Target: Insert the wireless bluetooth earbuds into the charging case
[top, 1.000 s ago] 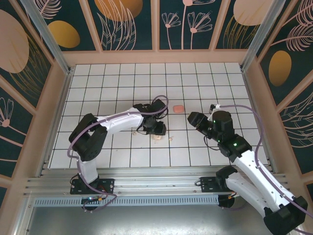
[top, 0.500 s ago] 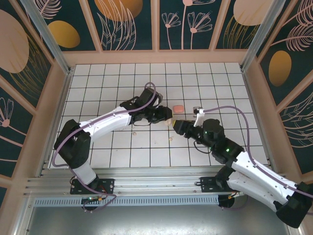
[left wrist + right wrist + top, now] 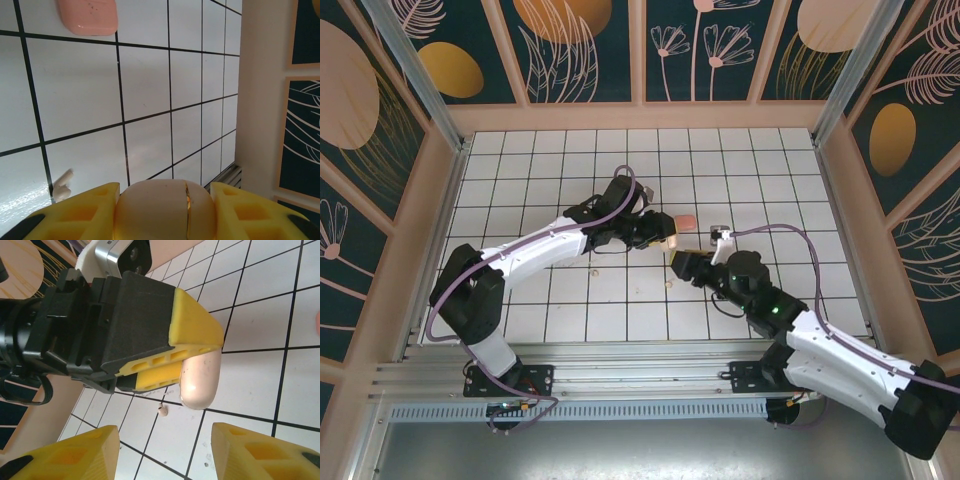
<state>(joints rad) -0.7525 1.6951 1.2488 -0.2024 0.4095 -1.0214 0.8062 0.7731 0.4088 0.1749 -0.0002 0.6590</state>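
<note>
Gripping cream charging case point(image 3: 200, 382) in left gripper point(image 3: 164, 202), presented just ahead of empty, half-open right gripper point(image 3: 165, 450), likely for opening.

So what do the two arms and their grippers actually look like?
Both the left arm and the right arm have white links with black joints, and a purple cable runs along each. Small green lights glow on the right one. The left gripper and right gripper have black bodies and yellow wedge-shaped fingers with hollow cut-outs.
</note>
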